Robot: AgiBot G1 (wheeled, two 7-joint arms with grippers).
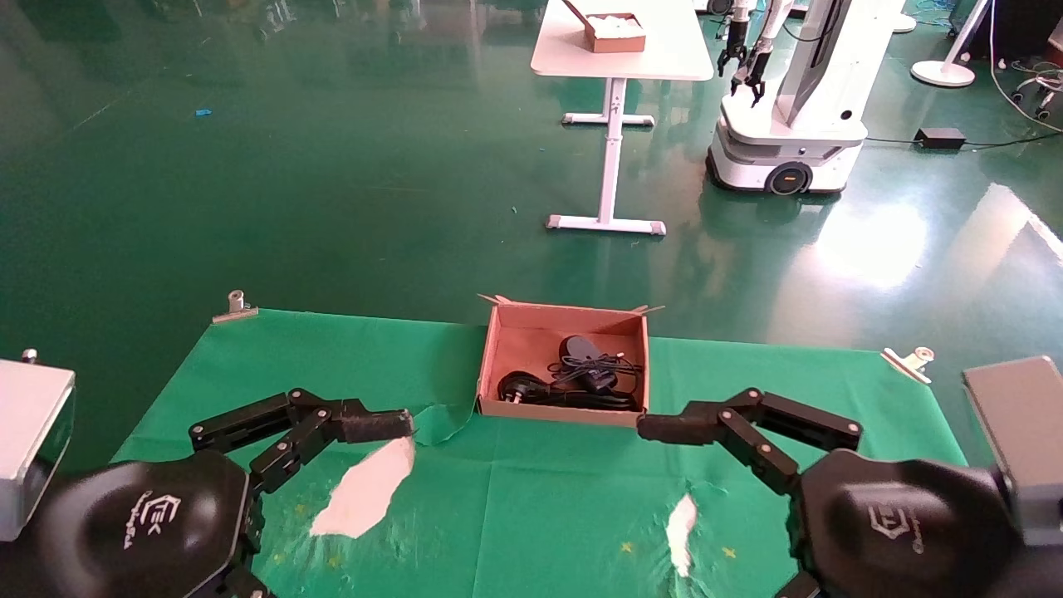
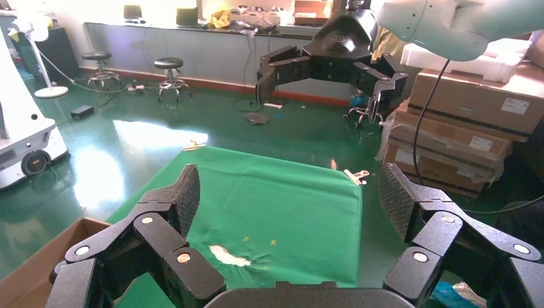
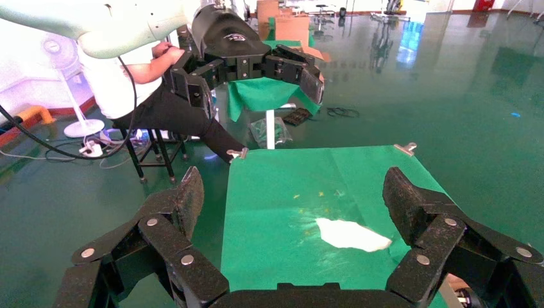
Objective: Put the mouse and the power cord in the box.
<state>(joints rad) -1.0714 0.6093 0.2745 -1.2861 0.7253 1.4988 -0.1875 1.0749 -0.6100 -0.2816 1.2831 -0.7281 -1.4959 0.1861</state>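
The reddish-brown box stands at the far middle edge of the green-covered table. Inside it lies the black mouse with its thin cable. The coiled power cord lies along the box's near wall, with its plug at the left. My left gripper hovers open just left of the box's near corner. My right gripper hovers open at the near right corner. In the left wrist view the fingers are spread wide over bare cloth, and a box corner shows. The right wrist view's fingers are equally spread and hold nothing.
The green cloth has two white torn patches. Metal clips pin its far corners. Grey blocks flank the table. Beyond stand a white table and another robot.
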